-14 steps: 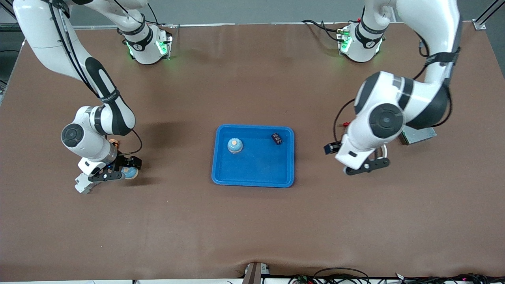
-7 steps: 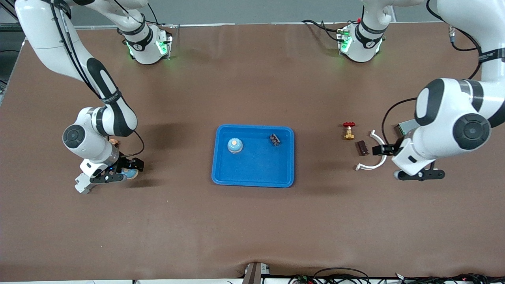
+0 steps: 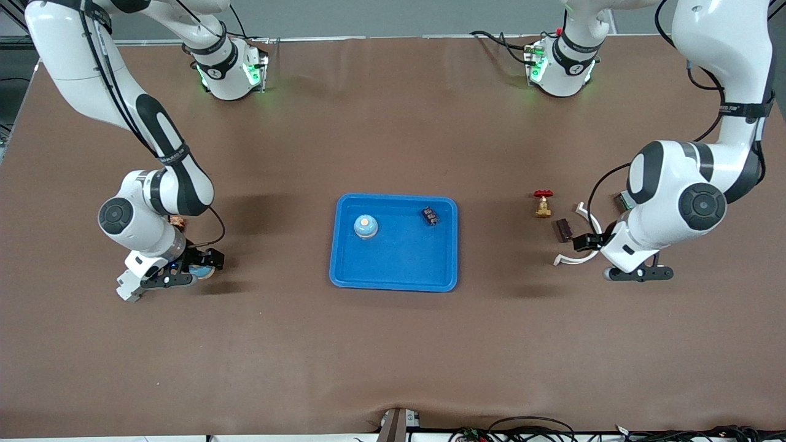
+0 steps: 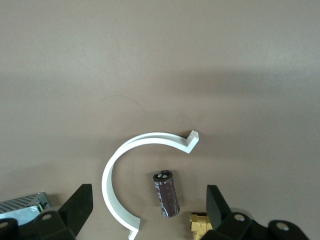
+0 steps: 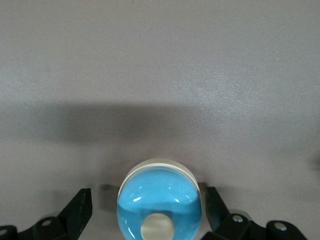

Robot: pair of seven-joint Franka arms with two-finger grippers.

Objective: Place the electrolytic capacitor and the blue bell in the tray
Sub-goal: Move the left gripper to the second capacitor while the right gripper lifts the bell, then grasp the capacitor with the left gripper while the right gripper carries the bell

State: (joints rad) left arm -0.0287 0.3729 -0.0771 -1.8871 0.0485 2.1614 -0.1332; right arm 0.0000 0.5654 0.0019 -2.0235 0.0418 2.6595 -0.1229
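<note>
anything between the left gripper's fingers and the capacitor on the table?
Yes. In the left wrist view the left gripper is open over the electrolytic capacitor, with a white curved clip between the left-hand finger and the capacitor. The white curved clip arcs beside it.

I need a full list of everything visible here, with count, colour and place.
tray: 1, bright blue, table centre
blue bell: 2, one in tray, one at right gripper
small black part: 1, in tray
capacitor: 1, dark brown, toward left arm's end
valve: 1, brass with red handle, beside capacitor
curved clip: 1, white, beside capacitor
metal box: 1, grey, partly hidden by left arm
right gripper: open around bell
left gripper: open, over capacitor
</note>
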